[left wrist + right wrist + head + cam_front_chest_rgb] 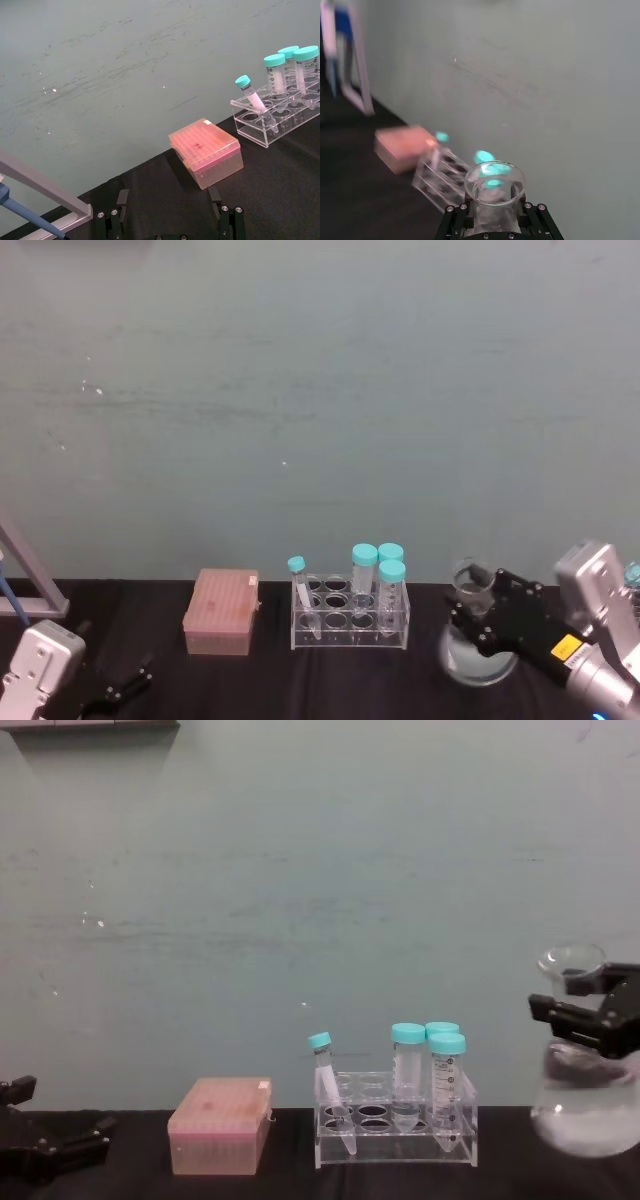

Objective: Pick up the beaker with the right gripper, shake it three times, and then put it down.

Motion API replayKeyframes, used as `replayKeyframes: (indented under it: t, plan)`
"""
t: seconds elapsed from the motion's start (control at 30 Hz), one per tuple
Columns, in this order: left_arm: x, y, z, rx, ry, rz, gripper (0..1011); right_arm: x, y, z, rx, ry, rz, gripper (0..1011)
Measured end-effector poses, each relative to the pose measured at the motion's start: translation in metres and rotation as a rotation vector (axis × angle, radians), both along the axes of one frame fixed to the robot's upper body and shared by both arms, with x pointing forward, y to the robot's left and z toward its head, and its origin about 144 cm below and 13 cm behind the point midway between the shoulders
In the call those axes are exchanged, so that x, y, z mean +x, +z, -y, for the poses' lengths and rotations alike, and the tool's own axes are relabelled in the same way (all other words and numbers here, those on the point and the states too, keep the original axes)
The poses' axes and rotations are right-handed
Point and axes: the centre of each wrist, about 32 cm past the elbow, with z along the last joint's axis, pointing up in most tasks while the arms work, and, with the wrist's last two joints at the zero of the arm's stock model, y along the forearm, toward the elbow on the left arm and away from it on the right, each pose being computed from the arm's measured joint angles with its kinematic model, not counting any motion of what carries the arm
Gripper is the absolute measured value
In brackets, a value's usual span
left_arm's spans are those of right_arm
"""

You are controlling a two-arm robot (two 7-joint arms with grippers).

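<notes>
The right gripper (476, 616) is reaching in from the right edge, its jaws pinching the beaker (478, 662) by the narrow neck just under the flared rim; the beaker is staying upright just to the right of the tube rack (350, 626), clear liquid sitting in its wide base; whether that base is touching the tabletop (350, 685) I cannot tell. The left gripper (122, 687) is lying low at the near left corner, jaws spread, apart from the pink box (222, 612).
</notes>
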Motion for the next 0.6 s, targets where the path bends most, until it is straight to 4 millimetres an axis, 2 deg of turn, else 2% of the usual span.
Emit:
replayKeyframes:
  t: [0.03,0.17,0.6]
  plan:
    - [0.0,0.0,0.0,0.0,0.0,0.0,1000,0.0,-0.002,-0.003,0.095,0.005,-0.059,456]
    - [0.0,0.0,0.0,0.0,0.0,0.0,1000,-0.001,-0.004,-0.009,0.248,0.005,-0.166,456]
    - [0.0,0.0,0.0,0.0,0.0,0.0,1000,-0.002,-0.007,-0.015,0.271,-0.03,-0.25,456]
